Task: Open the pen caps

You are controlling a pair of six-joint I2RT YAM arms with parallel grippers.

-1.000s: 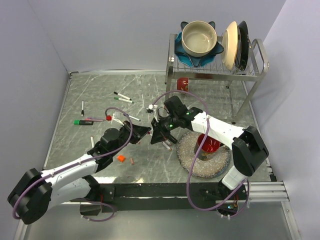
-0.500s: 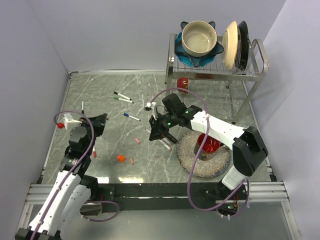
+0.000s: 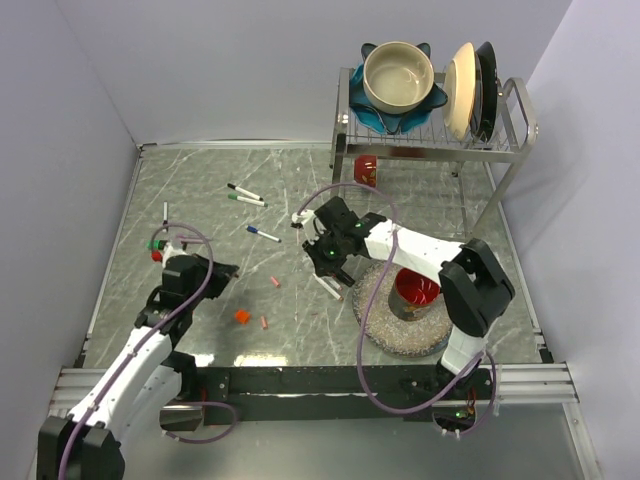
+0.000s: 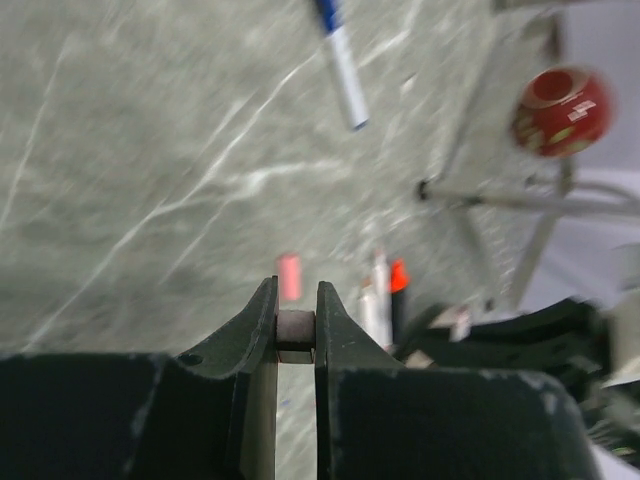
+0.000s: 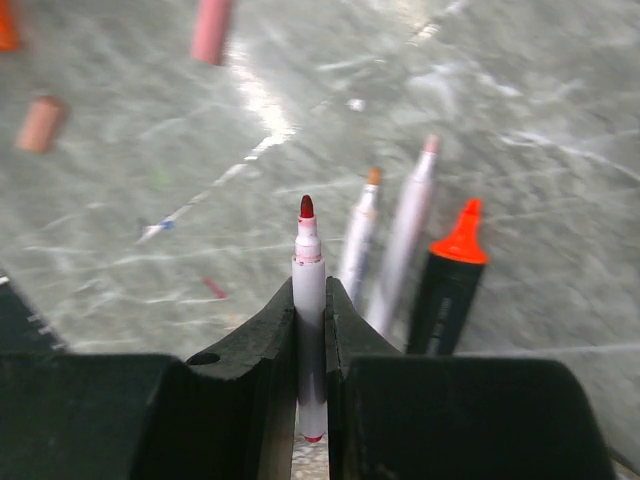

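My left gripper sits at the left of the table, shut on a small dull-red pen cap wedged between its fingers. My right gripper hovers mid-table, shut on a white marker barrel whose bare red tip points forward. Below it lie two uncapped slim markers and a black highlighter with a bare orange tip. Loose caps lie on the table: an orange one and two pinkish ones. A blue-capped marker lies farther back.
Capped markers lie at the back left, with a green one and a thin black one near the left wall. A woven mat carries a red cup. A dish rack stands at the back right, a red mug beneath it.
The two grippers were together mid-table a second ago. My left arm has swung away to the left with the cap. My right gripper keeps the marker and has shifted slightly back.
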